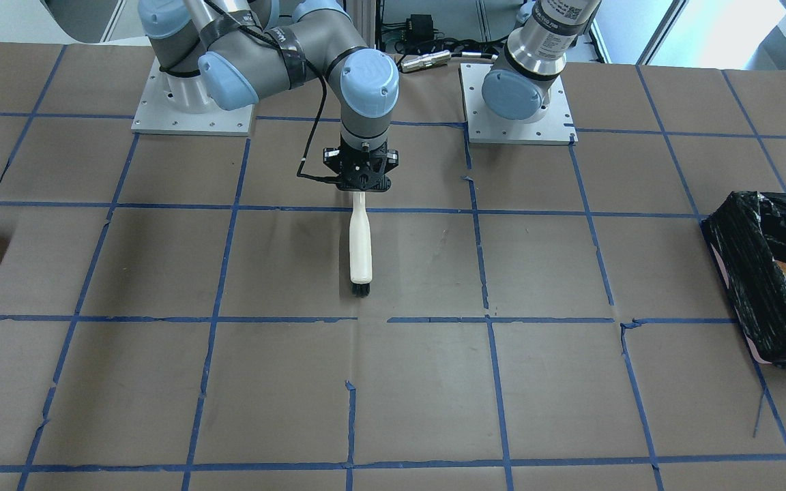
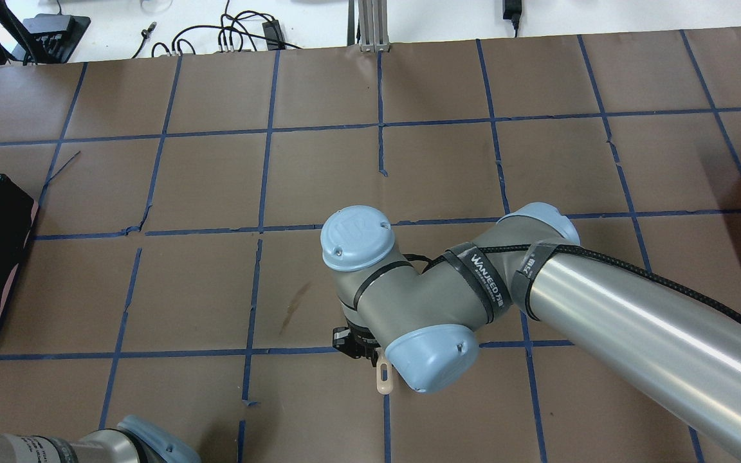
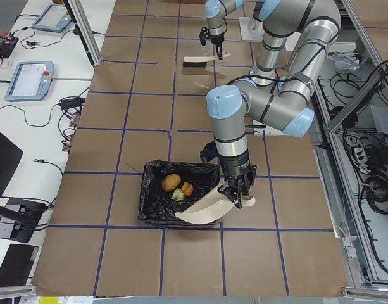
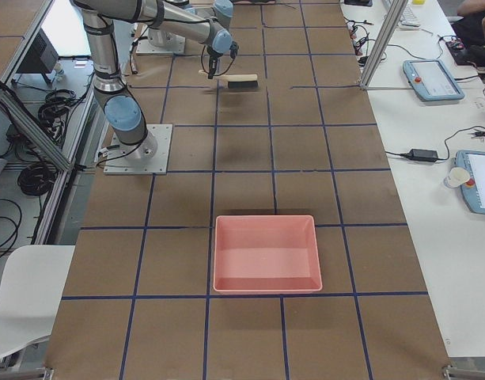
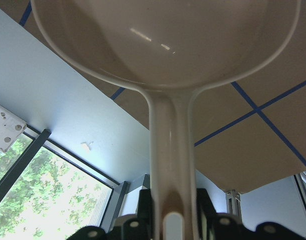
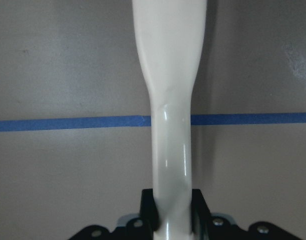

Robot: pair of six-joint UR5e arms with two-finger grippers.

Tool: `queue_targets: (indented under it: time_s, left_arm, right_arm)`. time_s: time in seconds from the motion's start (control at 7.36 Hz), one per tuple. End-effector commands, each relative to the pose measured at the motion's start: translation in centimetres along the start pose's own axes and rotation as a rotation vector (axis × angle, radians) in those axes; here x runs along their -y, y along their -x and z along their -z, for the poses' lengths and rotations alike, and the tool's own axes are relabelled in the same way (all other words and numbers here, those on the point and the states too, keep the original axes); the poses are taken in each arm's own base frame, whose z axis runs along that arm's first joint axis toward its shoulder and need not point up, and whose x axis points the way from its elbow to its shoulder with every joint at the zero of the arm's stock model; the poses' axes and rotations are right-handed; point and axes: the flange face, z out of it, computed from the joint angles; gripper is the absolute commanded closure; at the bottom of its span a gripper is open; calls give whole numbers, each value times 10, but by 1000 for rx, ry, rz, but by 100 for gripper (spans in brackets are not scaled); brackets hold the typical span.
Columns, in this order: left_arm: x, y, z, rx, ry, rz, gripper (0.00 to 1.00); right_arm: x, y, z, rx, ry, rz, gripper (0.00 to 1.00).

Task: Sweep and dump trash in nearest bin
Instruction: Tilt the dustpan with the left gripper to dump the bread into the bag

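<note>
Trash (image 3: 171, 182), three scraps: inside the black-lined bin (image 3: 149, 204) at the worktop's (image 3: 143, 114) left end, just beyond the tilted white dustpan (image 3: 203, 211), whose long axis runs binward from the nearer left gripper (image 3: 238, 193), fingers pinching its handle; right gripper (image 1: 360, 181) well apart, fingers clamping the brush (image 1: 360, 245) handle

Brown desk (image 1: 161, 382) with a blue tape grid. The bin (image 1: 741, 273) is glossy black, dustpan (image 3: 203, 212) and brush (image 1: 360, 245) handle creamy white, bristles (image 1: 360, 290) black, tray (image 4: 266, 253) pink.
</note>
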Motion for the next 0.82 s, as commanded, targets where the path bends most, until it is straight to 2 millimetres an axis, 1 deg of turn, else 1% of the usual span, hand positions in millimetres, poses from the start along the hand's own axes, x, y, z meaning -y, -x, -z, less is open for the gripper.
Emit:
queue_targets:
  time_s: [0.0,0.14,0.27,0.41,0.54,0.68]
  left_arm:
    - [-4,1,18,34,68,-57,100]
    - [9,4,23,44,69,-78,100]
    - [15,6,29,57,69,-87,99]
    - [20,10,41,82,74,-95,99]
    - [32,13,50,112,75,-103,99]
    - [40,16,67,157,70,-107,99]
  right_arm:
    - [0,0,0,-4,-1,4,56]
    - [1,-1,0,-3,-1,1,36]
    - [3,-2,1,-1,-3,-2,21]
    - [6,-3,5,2,-9,-6,18]
    - [14,-6,12,11,-21,-16,13]
    - [19,-4,23,23,-36,-15,11]
